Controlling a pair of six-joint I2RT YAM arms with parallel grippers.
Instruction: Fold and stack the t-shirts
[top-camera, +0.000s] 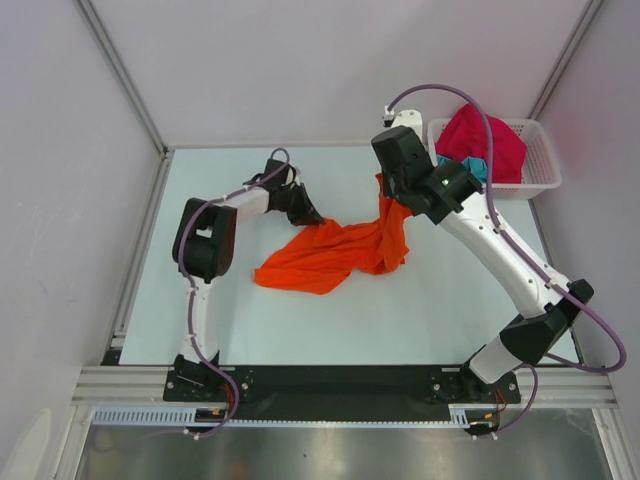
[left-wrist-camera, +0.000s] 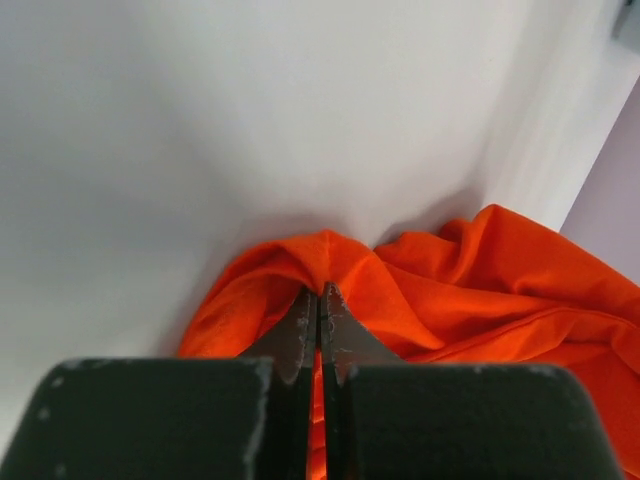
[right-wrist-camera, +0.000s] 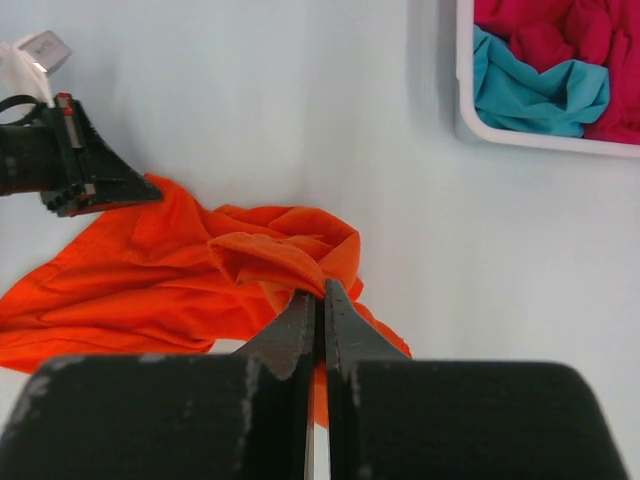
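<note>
A bright orange t-shirt (top-camera: 330, 255) lies crumpled in the middle of the table. My left gripper (top-camera: 308, 215) is shut on its left upper edge; in the left wrist view the cloth (left-wrist-camera: 480, 290) is pinched between the closed fingertips (left-wrist-camera: 322, 292). My right gripper (top-camera: 392, 200) is shut on the shirt's right end and holds it lifted; the right wrist view shows orange cloth (right-wrist-camera: 200, 270) clamped at the tips (right-wrist-camera: 322, 290). A crimson-pink t-shirt (top-camera: 490, 140) and a teal one (top-camera: 470, 166) lie in the basket.
A white plastic lattice basket (top-camera: 545, 160) stands at the back right corner; it also shows in the right wrist view (right-wrist-camera: 466, 110). The left gripper body (right-wrist-camera: 70, 170) shows in the right wrist view. Walls enclose the table's left, back and right.
</note>
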